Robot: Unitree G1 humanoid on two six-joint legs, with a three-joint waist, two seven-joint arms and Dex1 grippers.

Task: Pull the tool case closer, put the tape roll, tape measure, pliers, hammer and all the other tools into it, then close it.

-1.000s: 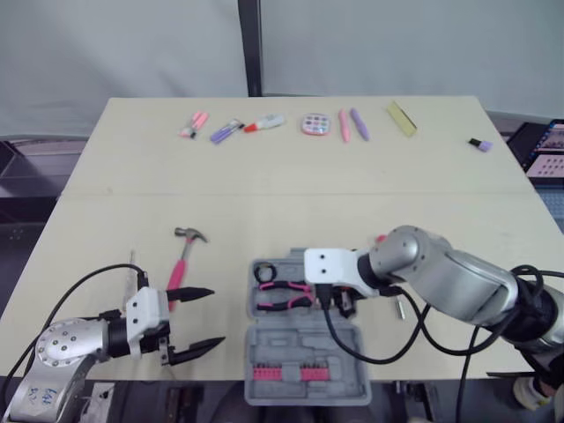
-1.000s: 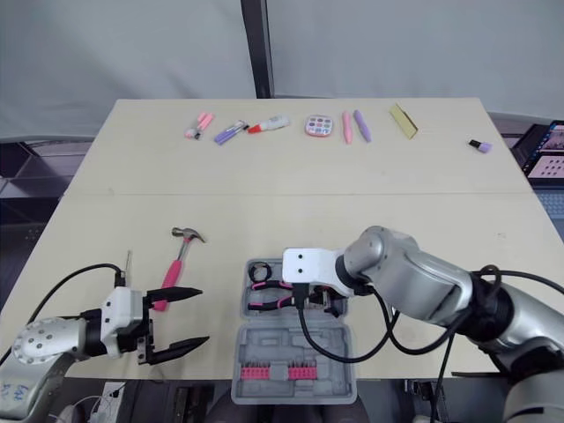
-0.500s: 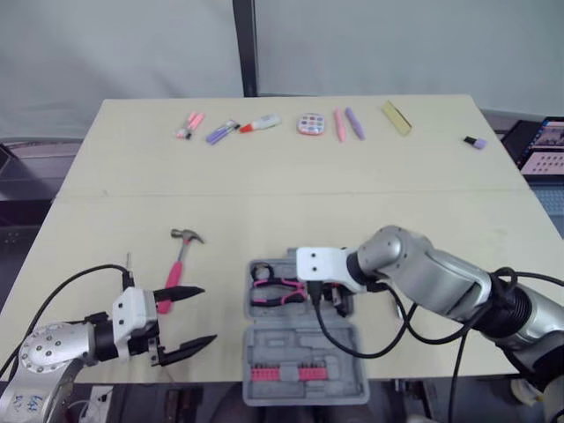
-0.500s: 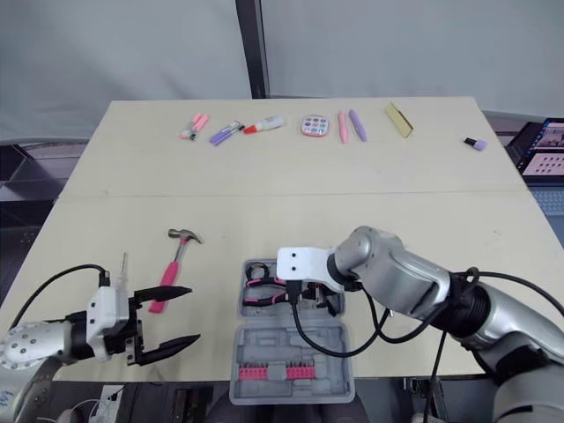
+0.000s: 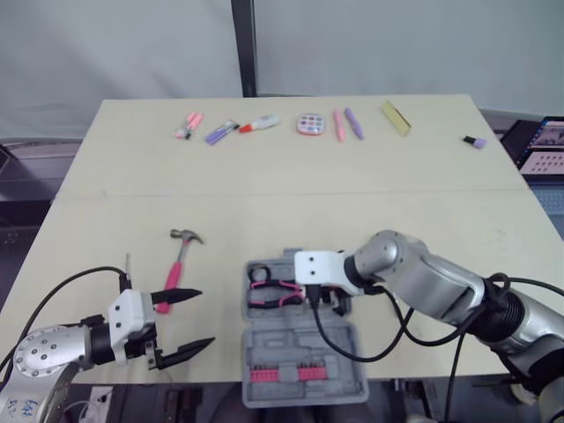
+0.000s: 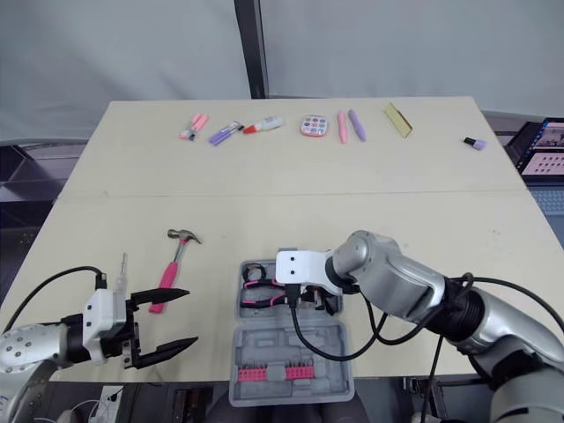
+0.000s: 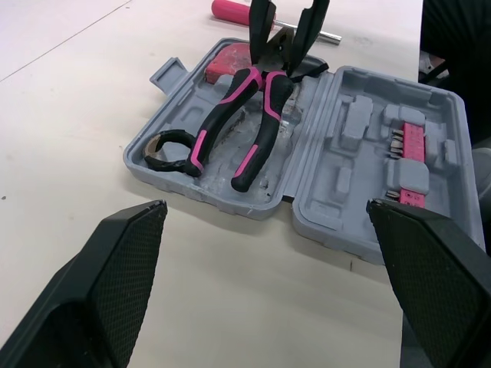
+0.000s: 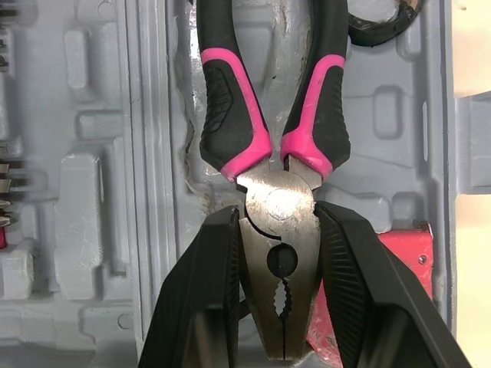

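The grey tool case [image 5: 304,352] lies open near the table's front edge. Inside its far half lie the pink-and-black pliers [image 5: 275,291], a black tape roll [image 7: 170,151] and a red tape measure [image 8: 418,254]. My right gripper [image 8: 278,218] hovers over the case, its fingers [image 8: 211,291] pressed against both sides of the pliers' metal head. The pink-handled hammer [image 5: 181,256] rests on the table left of the case. My left gripper [image 5: 182,322] hangs open near the front edge, just in front of the hammer and left of the case, holding nothing.
A pink-handled screwdriver [image 7: 244,11] lies just right of the case. Several markers and pens [image 5: 264,123], a yellow strip [image 5: 398,117] and a small purple item [image 5: 476,142] line the far edge. A thin tool [image 5: 129,262] lies at the left. Bits [image 5: 284,374] sit in the case lid.
The head view has shifted a little. My right gripper stays on the pliers' head in the case, edging slightly left. My left gripper remains open beside the hammer.
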